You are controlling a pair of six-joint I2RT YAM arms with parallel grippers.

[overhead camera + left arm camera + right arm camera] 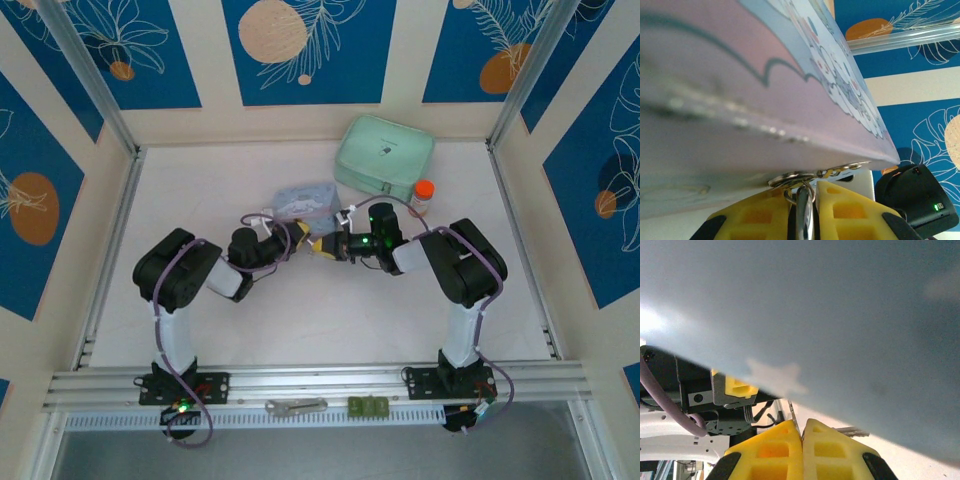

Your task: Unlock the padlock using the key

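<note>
Padlock (803,215): seen edge-on in the left wrist view as a small shiny metal piece clamped between the yellow fingers (835,210) of the left gripper (805,190), with a thin metal loop sticking out at the top, close under the edge of the pale blue tin (740,75). Body colour is hard to read from this angle. Key (791,415): a thin sliver of metal standing up out of the right gripper (802,426), whose yellow fingers are pressed together on it with almost no gap. Its tip is too small and blurred to tell whether it touches the lock. From above, the left gripper (305,243) and right gripper (338,246) meet nose to nose over the middle of the table (300,320), just in front of the tin (305,200). Behind the tin to the right lies a mint green case (383,155), and a small bottle with an orange cap (423,192) stands at its near right corner. A silver wrench (297,406) lies on the rail between the arm bases.
</note>
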